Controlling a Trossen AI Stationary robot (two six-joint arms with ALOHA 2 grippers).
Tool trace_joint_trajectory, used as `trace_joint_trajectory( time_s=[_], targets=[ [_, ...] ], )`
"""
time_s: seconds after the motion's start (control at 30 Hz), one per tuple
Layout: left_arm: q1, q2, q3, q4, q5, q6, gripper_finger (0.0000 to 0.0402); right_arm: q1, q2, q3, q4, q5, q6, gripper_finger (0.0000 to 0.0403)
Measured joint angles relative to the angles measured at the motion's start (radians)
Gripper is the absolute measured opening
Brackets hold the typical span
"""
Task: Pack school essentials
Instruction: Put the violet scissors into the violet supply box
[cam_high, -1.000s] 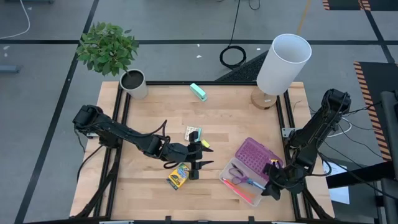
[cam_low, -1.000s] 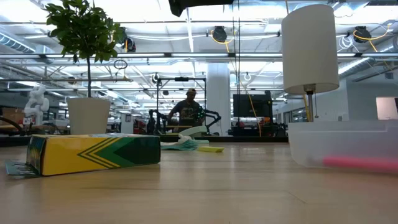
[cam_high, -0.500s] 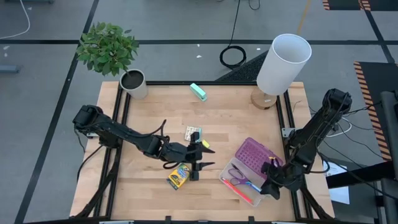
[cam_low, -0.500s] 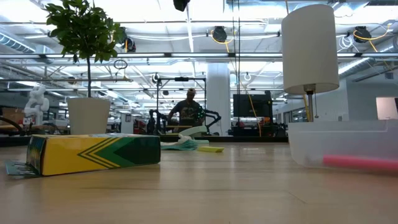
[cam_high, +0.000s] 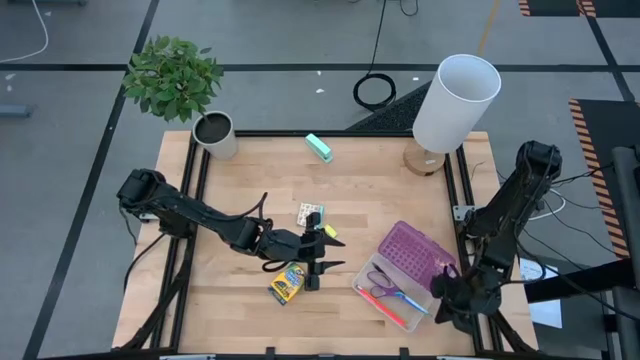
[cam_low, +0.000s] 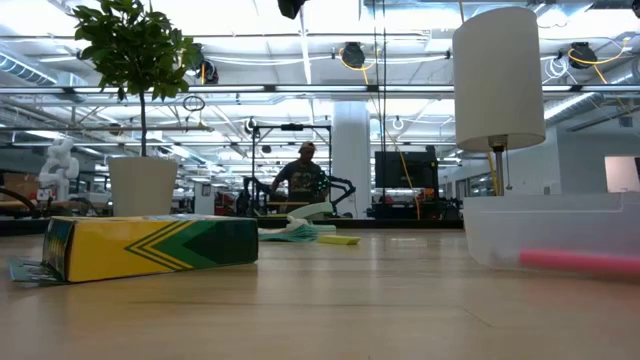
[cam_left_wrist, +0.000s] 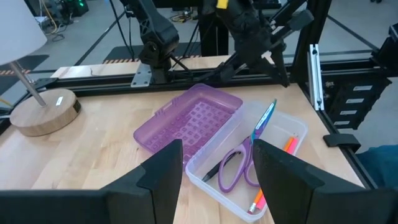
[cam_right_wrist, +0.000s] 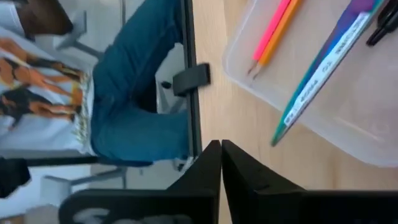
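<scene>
The clear pencil case (cam_high: 392, 291) lies open at the table's near right, its purple lid (cam_high: 406, 249) folded back. Inside lie purple-handled scissors (cam_left_wrist: 235, 170), a pink-red pen (cam_right_wrist: 272, 31) and an orange pencil (cam_right_wrist: 281, 30). The green-yellow crayon box (cam_high: 286, 283) lies flat near the middle, with the small card (cam_high: 311, 214) and yellow eraser (cam_high: 331, 232) beyond it. My left gripper (cam_high: 322, 268) hovers open just right of the crayon box, nothing between its fingers. My right gripper (cam_right_wrist: 220, 169) is shut and empty over the table's near right corner (cam_high: 458, 303).
A teal block (cam_high: 319, 148) lies at the far middle. A white lamp (cam_high: 455, 100) stands at the far right and a potted plant (cam_high: 176, 76) at the far left. A person in jeans (cam_right_wrist: 140, 93) shows beyond the table's near edge.
My right gripper has drawn back from beside the pencil case toward the table's near right corner, closing. The left arm and all things on the table have kept still.
</scene>
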Motion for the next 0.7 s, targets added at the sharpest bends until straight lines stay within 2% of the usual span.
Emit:
trace_joint_trajectory(
  time_s=[0.47,0.7],
  targets=[
    [0.0,0.0,0.0,0.001,0.0,-0.007,0.0198,0.023,0.131,0.0,0.004,0.007,0.005,0.0],
    [0.0,0.0,0.0,0.003,0.0,-0.007,0.0198,0.021,0.139,0.0,0.002,0.088,0.045,0.0]
  ],
)
